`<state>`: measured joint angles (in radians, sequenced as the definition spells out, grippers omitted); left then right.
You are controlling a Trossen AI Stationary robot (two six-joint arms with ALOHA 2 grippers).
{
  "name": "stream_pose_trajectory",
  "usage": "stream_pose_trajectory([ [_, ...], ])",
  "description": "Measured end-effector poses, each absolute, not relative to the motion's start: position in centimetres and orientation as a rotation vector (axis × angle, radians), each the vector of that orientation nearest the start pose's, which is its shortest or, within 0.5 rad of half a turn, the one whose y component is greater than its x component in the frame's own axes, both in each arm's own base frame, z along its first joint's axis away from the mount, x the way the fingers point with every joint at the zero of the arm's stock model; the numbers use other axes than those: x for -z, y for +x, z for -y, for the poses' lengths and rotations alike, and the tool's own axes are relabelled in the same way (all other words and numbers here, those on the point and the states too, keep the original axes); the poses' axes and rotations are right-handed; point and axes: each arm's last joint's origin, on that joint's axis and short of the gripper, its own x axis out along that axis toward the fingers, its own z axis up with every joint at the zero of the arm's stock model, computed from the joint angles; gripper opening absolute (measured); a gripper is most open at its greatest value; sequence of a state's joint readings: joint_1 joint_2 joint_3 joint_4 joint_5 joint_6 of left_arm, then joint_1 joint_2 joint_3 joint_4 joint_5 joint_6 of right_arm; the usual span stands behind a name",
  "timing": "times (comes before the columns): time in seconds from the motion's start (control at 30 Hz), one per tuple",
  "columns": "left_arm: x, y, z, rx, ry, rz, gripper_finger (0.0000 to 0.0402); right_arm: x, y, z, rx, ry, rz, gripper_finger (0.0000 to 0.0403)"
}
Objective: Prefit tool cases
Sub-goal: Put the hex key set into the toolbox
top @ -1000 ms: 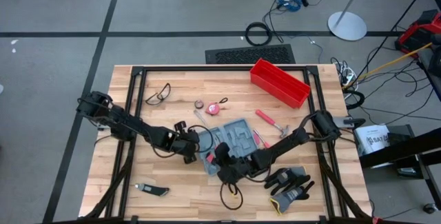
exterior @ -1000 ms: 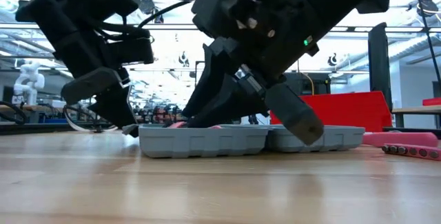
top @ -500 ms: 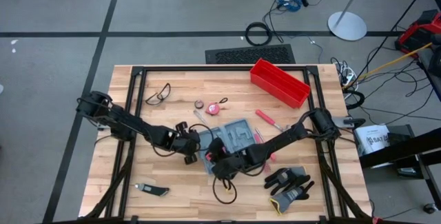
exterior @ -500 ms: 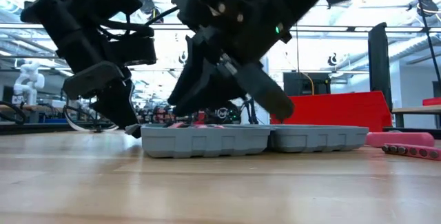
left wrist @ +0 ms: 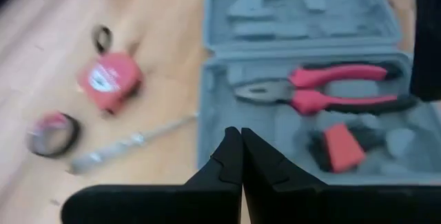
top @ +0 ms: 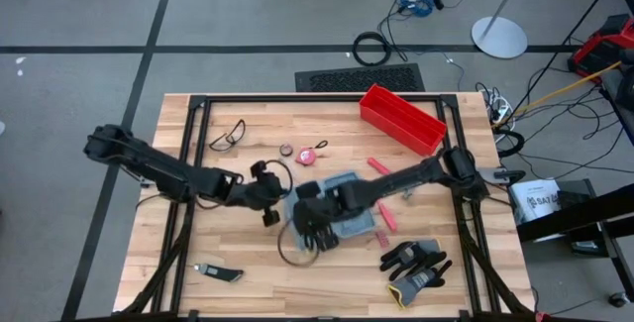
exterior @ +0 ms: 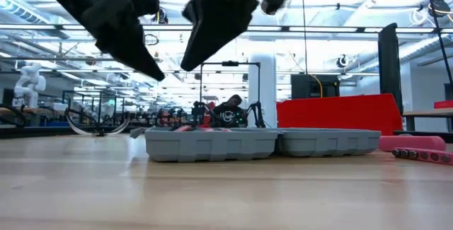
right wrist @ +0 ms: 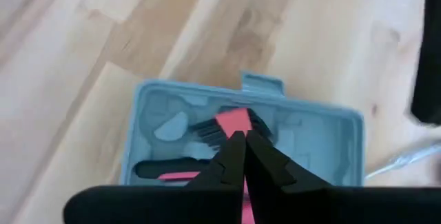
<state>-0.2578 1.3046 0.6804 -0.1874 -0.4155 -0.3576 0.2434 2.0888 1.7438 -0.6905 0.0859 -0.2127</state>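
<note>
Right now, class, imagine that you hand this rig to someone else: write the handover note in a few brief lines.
Left gripper: shut, empty, raised beside the open tool case.
Right gripper: shut, empty, raised above the case.
Case: lies open and flat mid-table, both halves up.
Done: red-handled pliers and a small red-and-black tool sit in their slots.
Left: several slots look bare. Loose on the table: a red tape measure, a long metal bit, a red-handled hammer, and a red tool beside the case. Which of them belong in the case I cannot tell.
</note>
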Motion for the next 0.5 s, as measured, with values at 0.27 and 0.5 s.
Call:
stream_pose_trajectory([
  [0.27, -17.5, 25.5, 3.1, -0.346, 0.004, -0.816, 0.0002, -20.9, 43.4, -9.5, -0.234, -0.275, -1.078, 0.0],
  [0.5, -15.6, 26.9, 3.2, -0.281, 0.0, -0.837, 0.0002, -17.9, 43.9, -10.5, -0.236, -0.289, -1.137, 0.0],
])
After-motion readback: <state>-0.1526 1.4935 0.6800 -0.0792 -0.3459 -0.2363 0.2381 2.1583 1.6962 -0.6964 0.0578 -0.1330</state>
